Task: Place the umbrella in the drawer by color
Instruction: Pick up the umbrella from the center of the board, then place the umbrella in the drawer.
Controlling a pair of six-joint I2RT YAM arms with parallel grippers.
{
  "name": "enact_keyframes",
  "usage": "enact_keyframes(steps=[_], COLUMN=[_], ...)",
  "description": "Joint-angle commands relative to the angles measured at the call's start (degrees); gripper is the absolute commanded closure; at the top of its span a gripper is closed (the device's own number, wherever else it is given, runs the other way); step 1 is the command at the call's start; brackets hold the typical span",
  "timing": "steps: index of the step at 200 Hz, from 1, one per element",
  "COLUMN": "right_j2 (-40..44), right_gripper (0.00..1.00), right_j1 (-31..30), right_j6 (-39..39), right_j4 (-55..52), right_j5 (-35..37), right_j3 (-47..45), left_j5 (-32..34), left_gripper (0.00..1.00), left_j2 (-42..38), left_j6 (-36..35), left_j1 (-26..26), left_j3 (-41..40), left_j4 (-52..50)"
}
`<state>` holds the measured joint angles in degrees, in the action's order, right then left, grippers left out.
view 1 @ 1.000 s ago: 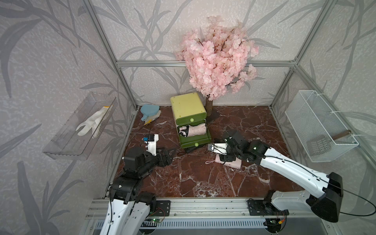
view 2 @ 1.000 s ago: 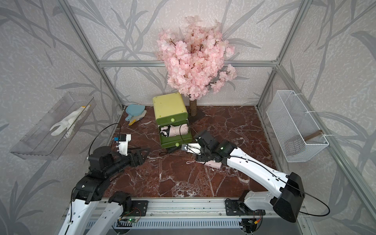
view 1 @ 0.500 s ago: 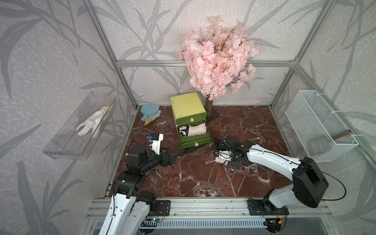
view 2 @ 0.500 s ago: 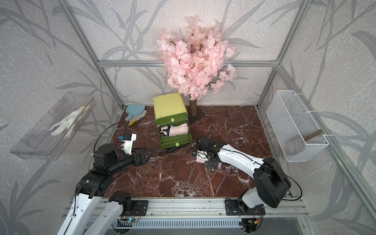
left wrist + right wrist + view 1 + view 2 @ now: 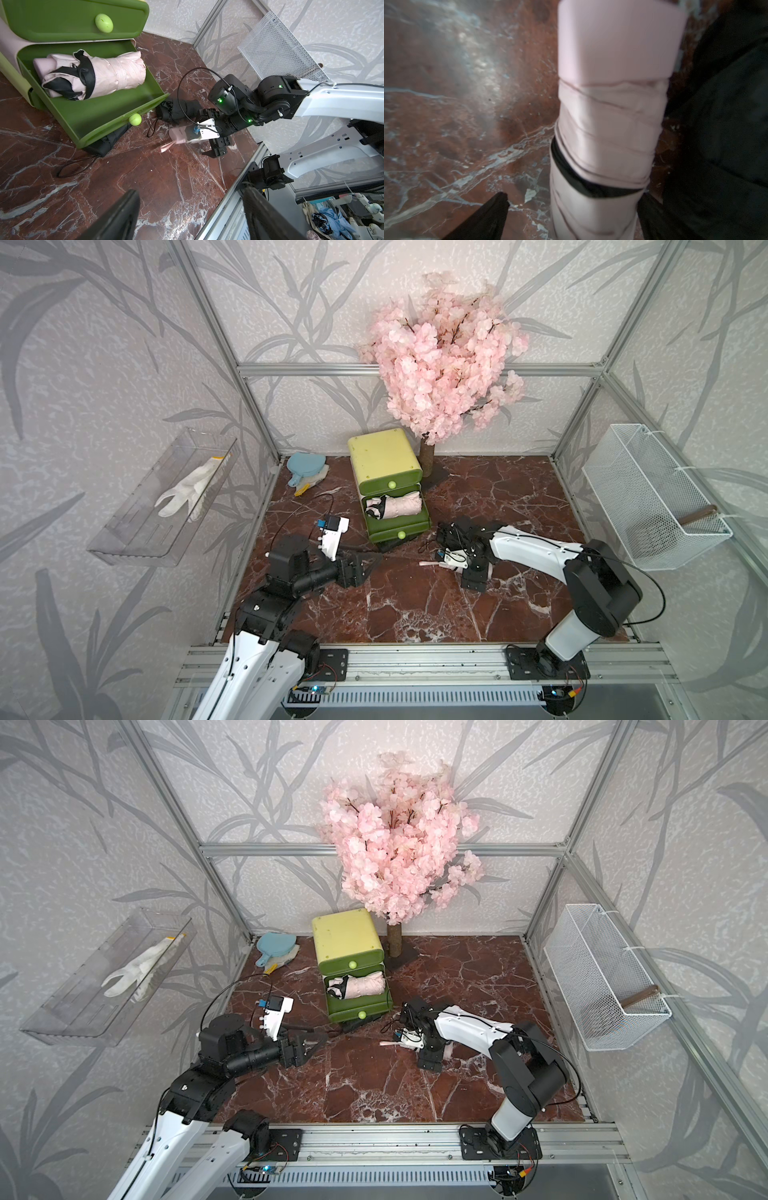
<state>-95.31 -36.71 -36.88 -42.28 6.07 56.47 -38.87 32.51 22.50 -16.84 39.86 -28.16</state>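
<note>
While the left claw [image 5: 191, 192] gapes empty, the right claw [image 5: 574, 196] stands wide open astride the pink umbrella [image 5: 612, 104].

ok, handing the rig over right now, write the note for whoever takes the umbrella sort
Left end effector: open, empty, above the table.
Right end effector: open, jaws straddling the loose pink umbrella on the table, not gripping.
Done: stowed pink umbrella lies in the open drawer; upper drawer shut.
A black umbrella lies beside the right end effector; a second black umbrella sits partly under the open drawer.
Left: grip the loose pink umbrella and put it with the stowed one; then the black ones, probably into another drawer.
</note>
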Motion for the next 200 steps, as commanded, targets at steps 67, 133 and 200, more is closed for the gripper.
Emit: enact_keyframes(steps=[67,133,200], right_j2=[2.12,13.09,13.88], right_gripper=[0.33,0.64,0.64], right_j1=[1.51,1.08,-2.84], right_j6=[-2.72,-3.42,-14.78], right_j4=[2.63,3.77,12.16], right_j5=[-0.87,-7.47,-9.84], right_j3=[-0.39,0.65,14.67], left_j5=[4.33,5.94,9.6], left_gripper=[0.18,0.18,0.18], left_j2=[-0.31,-1.01,-2.1], left_j6=[-1.65,-1.67,-1.85], left_j1=[-0.47,-0.56,-0.58], left_j3=[1.1,1.19,1.31], left_j4=[-1.92,-2.48,-3.65])
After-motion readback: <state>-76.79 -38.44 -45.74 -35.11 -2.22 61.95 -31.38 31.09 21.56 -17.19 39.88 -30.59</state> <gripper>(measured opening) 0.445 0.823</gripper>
